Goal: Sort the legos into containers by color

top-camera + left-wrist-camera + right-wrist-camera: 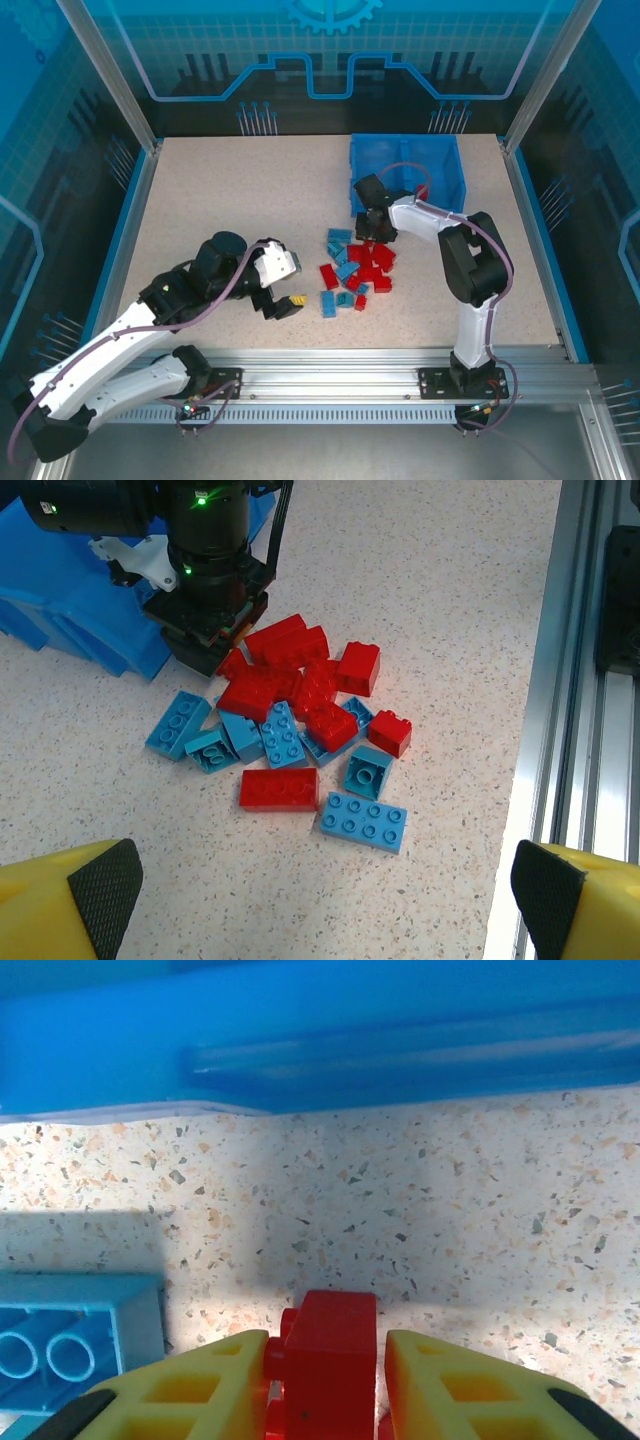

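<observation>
Right jaws pinch a red brick (325,1360) on the far side of the brick pile (372,265), just beside the bin's (445,160) near wall. The bin sits at the counter's (220,200) far edge. Left jaws spread wide over open counter left of the pile.

table (240,200): pale speckled top, blue edging.
bin (455,178): blue, translucent, at the far right of the table.
legos (355,272): red and light blue bricks, one loose pile on the table, just on the near side of the bin.
right gripper (378,232): pointing down at the pile's far edge, between pile and bin; jaws hidden under its wrist.
left gripper (283,305): raised high, left of the pile, apart from it, yellow fingertip toward the bricks.
</observation>
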